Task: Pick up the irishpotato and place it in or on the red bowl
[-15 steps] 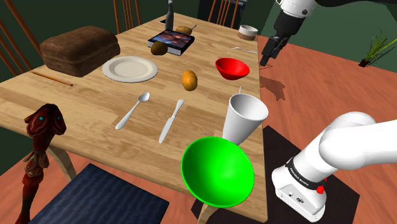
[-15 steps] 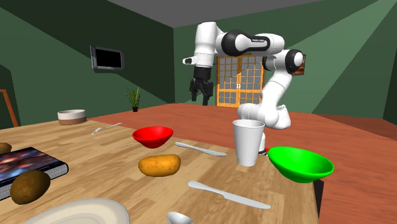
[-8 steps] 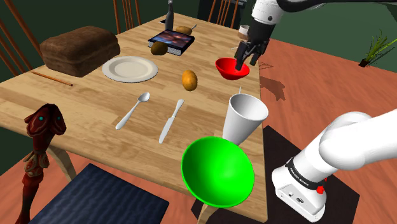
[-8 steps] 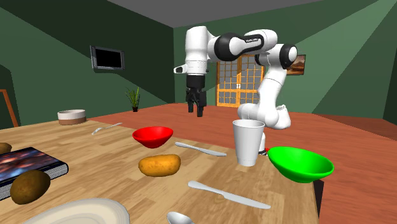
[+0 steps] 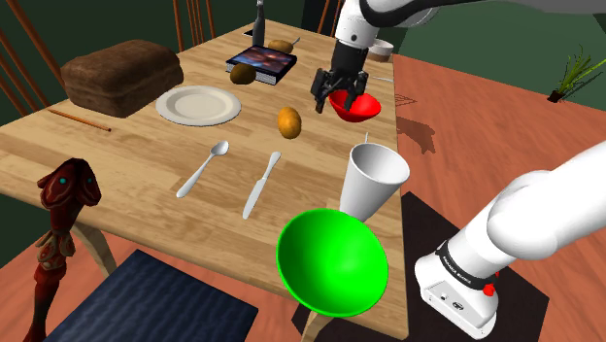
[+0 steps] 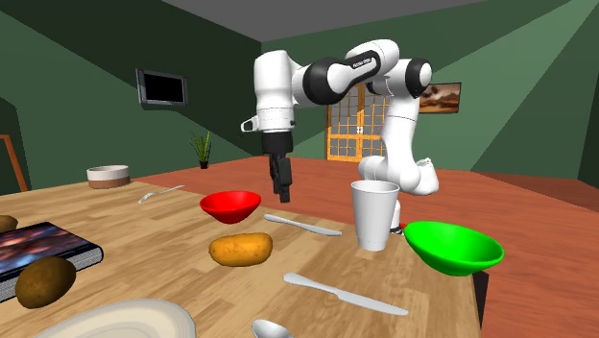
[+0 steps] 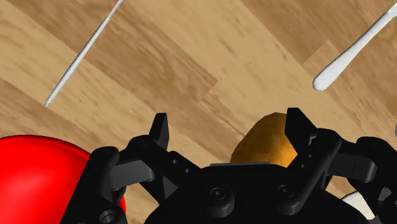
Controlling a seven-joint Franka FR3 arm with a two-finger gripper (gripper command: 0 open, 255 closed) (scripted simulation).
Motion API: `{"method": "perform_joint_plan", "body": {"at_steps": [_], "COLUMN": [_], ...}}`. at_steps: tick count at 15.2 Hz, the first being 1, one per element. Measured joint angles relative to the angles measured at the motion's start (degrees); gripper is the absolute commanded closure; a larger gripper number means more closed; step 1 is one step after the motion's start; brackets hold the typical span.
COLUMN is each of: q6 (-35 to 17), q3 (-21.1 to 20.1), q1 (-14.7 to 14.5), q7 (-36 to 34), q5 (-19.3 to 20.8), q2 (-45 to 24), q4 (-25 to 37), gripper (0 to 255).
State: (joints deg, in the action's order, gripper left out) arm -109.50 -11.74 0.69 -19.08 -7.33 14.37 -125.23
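A golden-brown potato (image 5: 289, 121) lies on the wooden table (image 5: 126, 165), to the shoulder view's left of the red bowl (image 5: 363, 106). My black gripper (image 5: 340, 94) hangs open above the near-left rim of that bowl, a short way from the potato and touching neither. In the second exterior view the gripper (image 6: 284, 188) points down behind and right of the red bowl (image 6: 230, 204), with the potato (image 6: 241, 249) nearer the camera. In the wrist view the open gripper (image 7: 229, 127) holds nothing; the potato (image 7: 266, 139) shows in the gap between its fingers, by one finger and the red bowl (image 7: 38, 172) beside the other.
A white cup (image 5: 374, 180) and a green bowl (image 5: 333, 260) stand at the table's near edge. A spoon (image 5: 202, 167) and knife (image 5: 261, 183) lie mid-table. A plate (image 5: 198, 104), bread loaf (image 5: 121, 73), book (image 5: 262, 61) and darker potato (image 5: 243, 74) sit farther back.
The arm has swung to the shoulder view's left, from beyond the table's edge to over the red bowl, and the gripper has come lower. It stays open.
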Motion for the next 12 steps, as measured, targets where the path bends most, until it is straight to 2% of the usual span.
{"method": "perform_joint_plan", "body": {"at_steps": [2, 7, 12], "q6": [-1.8, -3.18, -6.55], "q3": [-0.51, -1.91, -2.13], "q1": [0.09, -0.56, -0.87], "q7": [-2.68, -10.59, -11.75], "q5": [-0.8, -2.09, -2.49], "q2": [-4.41, -16.52, -18.98], "q4": [2.18, 12.4, 11.39], "gripper": [0, 0, 0]}}
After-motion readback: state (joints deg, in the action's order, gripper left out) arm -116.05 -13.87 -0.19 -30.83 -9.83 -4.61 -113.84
